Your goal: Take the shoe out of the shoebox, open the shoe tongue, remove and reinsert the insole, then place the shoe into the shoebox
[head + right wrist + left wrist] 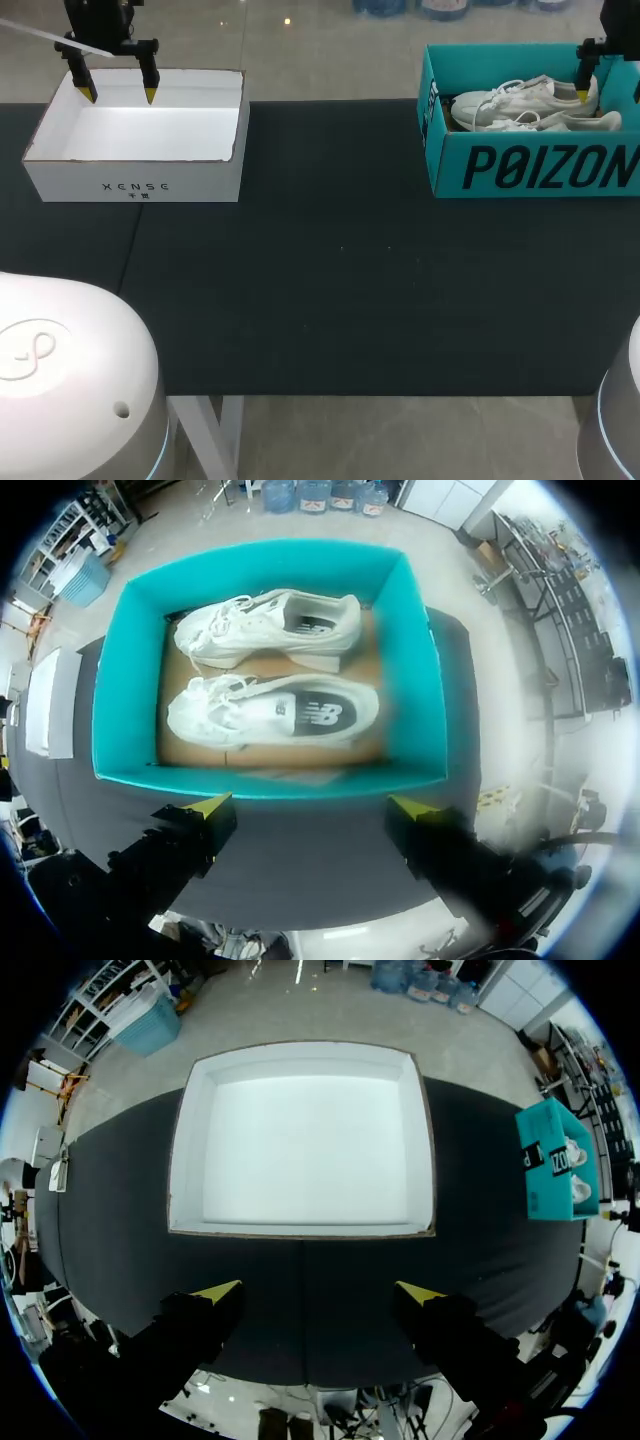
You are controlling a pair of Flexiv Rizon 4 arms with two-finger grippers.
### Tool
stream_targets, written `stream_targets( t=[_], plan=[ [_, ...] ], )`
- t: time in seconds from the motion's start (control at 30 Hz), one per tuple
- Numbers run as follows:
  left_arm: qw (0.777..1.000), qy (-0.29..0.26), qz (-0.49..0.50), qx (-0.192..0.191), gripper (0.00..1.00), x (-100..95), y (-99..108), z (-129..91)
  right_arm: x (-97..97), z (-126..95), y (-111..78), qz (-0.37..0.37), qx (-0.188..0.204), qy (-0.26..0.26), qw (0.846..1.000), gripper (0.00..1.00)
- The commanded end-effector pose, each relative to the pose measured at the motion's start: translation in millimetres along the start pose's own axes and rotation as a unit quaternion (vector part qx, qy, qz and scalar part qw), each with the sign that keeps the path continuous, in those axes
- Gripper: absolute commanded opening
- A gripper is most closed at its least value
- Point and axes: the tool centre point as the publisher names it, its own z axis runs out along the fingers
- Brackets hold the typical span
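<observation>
Teal shoebox [530, 165] at the counter's [330, 280] right held two white shoes [265, 630]; right gripper [310, 805] hung released above it, left gripper [320, 1290] released too. A straight descent onto the nearer shoe [270, 712], at its heel collar, seemed best.

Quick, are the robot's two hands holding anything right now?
Left gripper: open, holding nothing, above the white box.
Right gripper: open, holding nothing, above the teal shoebox.

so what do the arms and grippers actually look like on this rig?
Left gripper and right gripper: black two-finger bodies, pointed bright yellow tips. Left arm and right arm housings are glossy white, rounded, edged with a pale blue ring; the left carries an embossed loop mark.
</observation>
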Motion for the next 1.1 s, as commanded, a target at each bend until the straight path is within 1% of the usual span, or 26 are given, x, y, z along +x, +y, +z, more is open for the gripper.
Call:
stream_targets(
  t=[0.03, 0.13, 0.3, 0.37, 0.43, 0.7, 0.87, 1.0, 1.1],
  plan=[
    [1.0, 0.0, 0.0, 0.0, 1.0, 0.1, 0.0, 0.0, -13.7, 16.8, -6.9, 0.004, -0.017, 0.007, 1.0, 1.0],
    [1.0, 0.0, 0.0, 0.0, 1.0, 0.1, 0.0, 0.0, -17.4, 20.8, -5.9, -0.003, -0.023, 0.016, 1.0, 1.0],
    [1.0, 0.0, 0.0, 0.0, 1.0, 0.1, 0.0, 0.0, -15.3, 27.5, -5.9, -0.025, -0.035, 0.022, 0.999, 1.0],
    [1.0, 0.0, 0.0, 0.0, 1.0, 0.1, 0.0, 0.0, -16.3, 30.8, -3.3, -0.026, -0.04, 0.031, 0.998, 1.0],
    [1.0, 0.0, 0.0, 0.0, 1.0, 0.1, 0.0, 0.0, -16.9, 33.7, 0.3, -0.03, -0.042, 0.027, 0.998, 1.0],
    [1.0, 0.0, 0.0, 0.0, 1.0, 0.1, 0.0, 0.0, -22.7, 46.7, 23.7, -0.036, -0.03, 0.009, 0.999, 1.0],
    [1.0, 0.0, 0.0, 0.0, 1.0, 0.1, 0.0, 0.0, -23.8, 58.4, 38.5, -0.039, -0.021, 0.0, 0.999, 1.0],
    [1.0, 0.0, 0.0, 0.0, 1.0, 0.1, 0.0, 0.0, -26.5, 69.5, 46.8, -0.039, -0.01, -0.003, 0.999, 1.0],
    [1.0, 0.0, 0.0, 0.0, 1.0, 0.1, 0.0, 0.0, -29.3, 77.9, 48.5, -0.036, -0.001, -0.001, 0.999, 1.0]
  ],
)
